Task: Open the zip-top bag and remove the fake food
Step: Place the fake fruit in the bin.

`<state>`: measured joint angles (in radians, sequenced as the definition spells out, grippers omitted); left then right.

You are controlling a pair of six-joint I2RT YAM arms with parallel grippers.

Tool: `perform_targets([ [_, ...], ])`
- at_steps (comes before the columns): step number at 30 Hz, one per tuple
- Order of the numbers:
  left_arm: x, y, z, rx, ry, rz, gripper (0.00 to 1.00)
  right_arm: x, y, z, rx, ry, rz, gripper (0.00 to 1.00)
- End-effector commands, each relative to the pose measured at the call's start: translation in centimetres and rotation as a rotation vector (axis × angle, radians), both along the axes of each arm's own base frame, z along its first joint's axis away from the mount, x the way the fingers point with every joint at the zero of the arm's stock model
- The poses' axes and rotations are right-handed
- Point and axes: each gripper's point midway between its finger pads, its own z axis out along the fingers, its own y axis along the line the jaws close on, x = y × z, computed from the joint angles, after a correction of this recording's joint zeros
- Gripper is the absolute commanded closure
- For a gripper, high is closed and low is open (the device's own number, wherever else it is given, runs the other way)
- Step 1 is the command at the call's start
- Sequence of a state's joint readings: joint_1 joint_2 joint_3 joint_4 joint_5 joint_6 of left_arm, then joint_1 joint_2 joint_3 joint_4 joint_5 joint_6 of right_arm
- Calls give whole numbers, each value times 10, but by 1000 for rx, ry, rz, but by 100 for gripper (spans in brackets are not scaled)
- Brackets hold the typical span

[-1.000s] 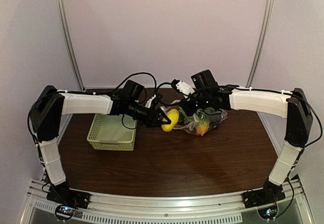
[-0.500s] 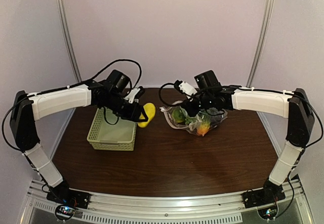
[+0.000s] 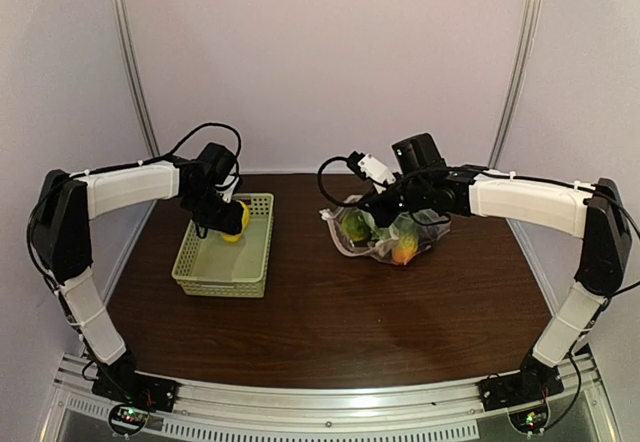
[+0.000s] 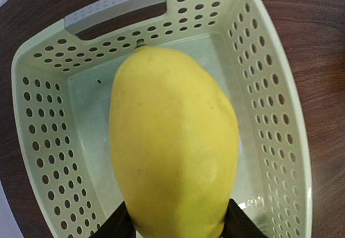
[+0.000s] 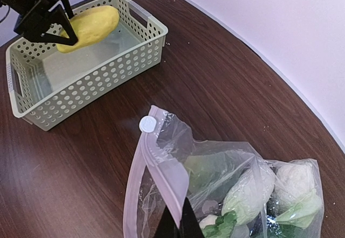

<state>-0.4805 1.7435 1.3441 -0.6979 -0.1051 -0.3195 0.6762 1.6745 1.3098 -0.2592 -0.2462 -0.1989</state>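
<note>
The zip-top bag [image 3: 418, 232] [image 5: 178, 173] lies on the table right of centre, its mouth gaping toward the left. My right gripper [image 3: 372, 210] [image 5: 180, 216] is shut on the upper lip's pale zip strip [image 5: 161, 157] and holds it up. Inside the bag, the fake food shows as green [image 3: 355, 227], orange [image 3: 402, 254] and whitish lumpy [image 5: 294, 181] pieces. My left gripper [image 3: 228, 224] [image 4: 175, 227] [image 5: 51, 20] is shut on a yellow fake food piece [image 3: 238, 219] [image 4: 172, 141] [image 5: 89, 27], well above the floor of the basket.
The pale green lattice basket [image 3: 215, 284] [image 4: 302, 157] [image 5: 91, 82] stands at the left on the dark wood table [image 3: 330, 322], holding nothing but the hanging yellow piece. A white round tab [image 5: 146, 124] sits at the zip strip's end.
My left arm has carried the yellow piece leftward from the bag's mouth to over the basket. The right gripper keeps its hold on the bag's lip.
</note>
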Motion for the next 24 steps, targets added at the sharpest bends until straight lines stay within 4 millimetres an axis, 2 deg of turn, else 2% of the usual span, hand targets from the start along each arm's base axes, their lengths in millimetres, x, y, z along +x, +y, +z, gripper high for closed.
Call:
perform_targets([
  [1, 30, -4, -11, 32, -29, -10, 64, -4, -2, 13, 30, -7, 2, 100],
  [5, 44, -9, -24, 43, -19, -18, 64, -6, -1, 10, 33, 8, 12, 100],
  [9, 57, -9, -40, 47, -19, -18, 57, -8, 2, 8, 42, 29, 23, 100],
  [15, 65, -11, -58, 46, 6, -30, 51, -10, -1, 12, 24, 32, 24, 100],
  [20, 66, -17, -53, 21, 45, -46, 47, -16, -12, 31, 59, -26, 46, 100],
  [23, 68, -22, -38, -1, 47, -61, 43, -12, -18, 25, 68, 4, 29, 100],
  [24, 69, -23, -33, -6, 45, -58, 37, -12, -19, 25, 77, 21, 30, 100],
])
